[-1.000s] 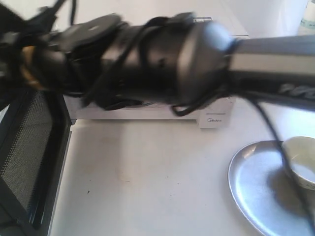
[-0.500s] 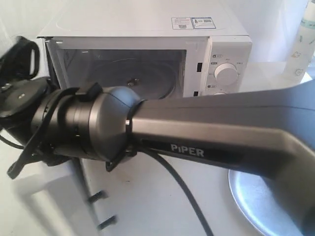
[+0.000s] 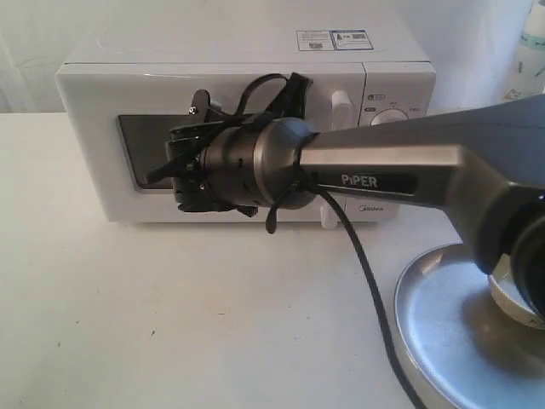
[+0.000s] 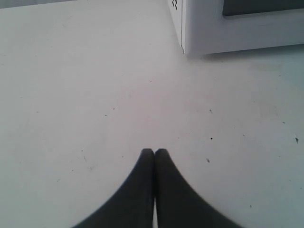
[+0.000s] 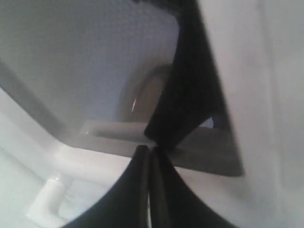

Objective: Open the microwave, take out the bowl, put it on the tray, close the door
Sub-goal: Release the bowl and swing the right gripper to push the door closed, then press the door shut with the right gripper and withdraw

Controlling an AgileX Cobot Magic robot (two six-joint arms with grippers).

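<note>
The white microwave (image 3: 213, 51) stands at the back with its door (image 3: 94, 153) flat against the front. My right gripper (image 3: 180, 166) reaches across and its shut tips rest at the dark window (image 5: 71, 61); nothing is between the fingers (image 5: 140, 190). The door's white bar handle (image 3: 341, 98) shows just behind the arm. At the lower right lies the silver tray (image 3: 443, 341), and on it a sliver of the cream bowl (image 3: 509, 295) peeks out from behind my right arm. Over bare table, my left gripper (image 4: 154, 151) is shut and empty, near the microwave's corner (image 4: 204, 28).
A white knob (image 3: 393, 116) sits on the microwave's right panel. A white bottle (image 3: 532, 38) stands at the back right. The right arm's black cable (image 3: 366, 273) hangs down over the table toward the tray. The white tabletop (image 3: 187, 315) stretches in front of the microwave.
The door was wide open a second ago, half open after that, and is now shut. My right arm swept across with it and ended with its tips on the window.
</note>
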